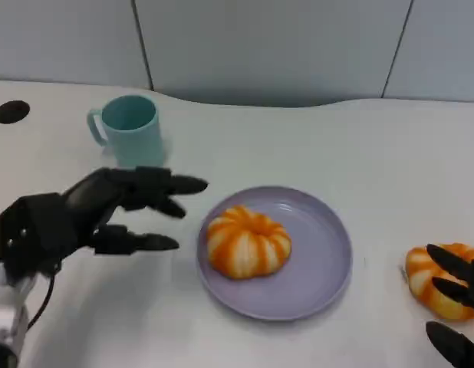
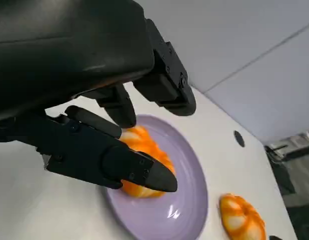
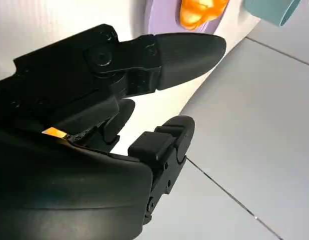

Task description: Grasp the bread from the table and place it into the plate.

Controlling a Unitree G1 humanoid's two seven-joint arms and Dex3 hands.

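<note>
Head view: a white counter (image 1: 360,146) is seen from above, with a lilac plate (image 1: 329,264) at its middle. One striped orange bread (image 1: 247,241) is already lying in the plate. A second bread (image 1: 430,277) is lying on the counter, well right of the plate, touched or overlapped by the fingers of the right hand (image 1: 455,307), which are spread and not closed around it. The left hand (image 1: 99,211) is moving, its fingers closing, just left of the plate, holding nothing. The right hand is judged much the nearer to the remaining bread. A teal cup (image 1: 131,129) is standing behind.
</note>
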